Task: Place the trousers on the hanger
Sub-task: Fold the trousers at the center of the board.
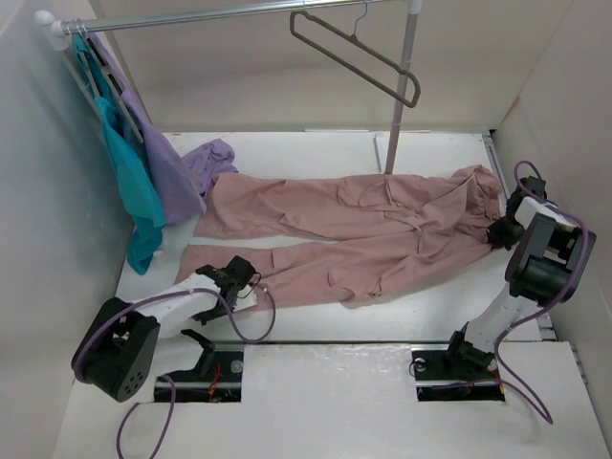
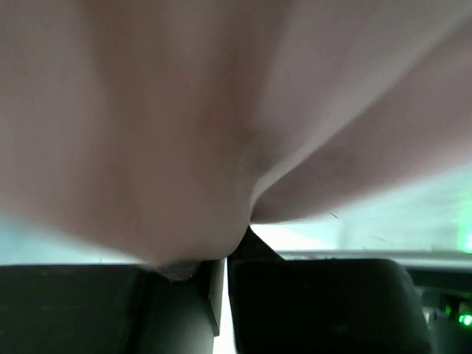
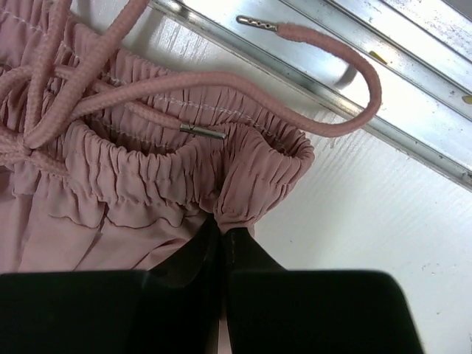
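The dusty-pink trousers (image 1: 363, 225) lie flat across the white table, waist at the right and both legs reaching left. My left gripper (image 1: 237, 275) is at the hem of the near leg. In the left wrist view it (image 2: 236, 240) is shut on blurred pink fabric (image 2: 184, 110). My right gripper (image 1: 499, 232) is at the waist. In the right wrist view it (image 3: 221, 225) is shut on the gathered elastic waistband (image 3: 147, 177), with the drawstring (image 3: 332, 125) looped beside it. The grey hanger (image 1: 356, 55) hangs tilted from the rail (image 1: 239, 13), above and behind the trousers.
A lilac garment (image 1: 172, 172) and a teal garment (image 1: 129, 182) hang at the rail's left end, draping onto the table. The rail's upright pole (image 1: 402, 96) stands behind the trousers. A metal track (image 3: 383, 96) runs along the table's right edge. Walls enclose the left, back and right.
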Robot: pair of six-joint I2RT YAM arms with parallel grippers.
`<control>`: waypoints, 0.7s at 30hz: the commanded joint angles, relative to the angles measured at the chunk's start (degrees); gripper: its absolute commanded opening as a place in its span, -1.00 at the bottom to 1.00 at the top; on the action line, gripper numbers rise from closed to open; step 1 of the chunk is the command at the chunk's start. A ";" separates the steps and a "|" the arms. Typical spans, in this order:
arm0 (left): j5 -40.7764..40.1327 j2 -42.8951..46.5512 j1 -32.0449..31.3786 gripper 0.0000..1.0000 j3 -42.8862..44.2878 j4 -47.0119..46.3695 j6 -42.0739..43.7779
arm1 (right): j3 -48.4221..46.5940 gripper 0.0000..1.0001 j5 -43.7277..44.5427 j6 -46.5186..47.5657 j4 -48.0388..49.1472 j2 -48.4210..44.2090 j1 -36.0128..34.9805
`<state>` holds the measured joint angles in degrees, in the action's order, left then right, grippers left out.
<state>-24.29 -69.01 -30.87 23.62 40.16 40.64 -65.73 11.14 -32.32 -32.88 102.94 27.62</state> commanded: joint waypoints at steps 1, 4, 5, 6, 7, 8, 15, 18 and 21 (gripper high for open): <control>4.35 4.66 2.04 -1.00 -0.78 -8.79 -4.26 | -0.89 -1.00 2.14 1.03 -0.07 -2.99 0.16; 0.94 13.68 3.80 -1.00 2.65 -5.19 -2.51 | 1.74 -1.00 3.53 0.42 -0.69 -10.80 0.16; -0.30 15.90 3.80 -1.00 4.93 -4.66 -1.80 | 3.14 -1.00 4.32 0.41 -1.21 -13.26 0.16; -1.53 17.93 3.80 -1.00 6.25 -4.65 -1.10 | 3.77 -1.00 4.33 -0.37 -1.22 -18.33 0.16; -3.63 21.34 4.32 -1.00 8.96 -3.35 0.13 | 4.55 -1.00 5.72 -0.90 -2.52 -23.34 0.16; -4.61 22.59 4.33 -1.00 10.30 -2.73 0.14 | 4.56 -1.00 6.43 -0.91 -2.54 -23.39 0.16; -4.37 26.91 5.74 -1.00 17.87 6.07 4.08 | 5.97 -1.00 13.65 -0.91 -7.46 -42.01 0.16; -3.84 24.04 5.74 -1.00 19.09 0.90 7.25 | 6.58 -1.00 12.95 0.67 -7.46 -43.61 0.16; -3.30 14.31 6.43 -1.00 25.49 -3.58 6.74 | 3.08 -1.00 14.35 2.51 -8.51 -40.28 0.16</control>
<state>-27.40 -47.37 -25.26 42.98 41.41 45.65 -60.47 22.09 -32.01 -40.45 59.35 27.68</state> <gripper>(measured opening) 0.007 0.046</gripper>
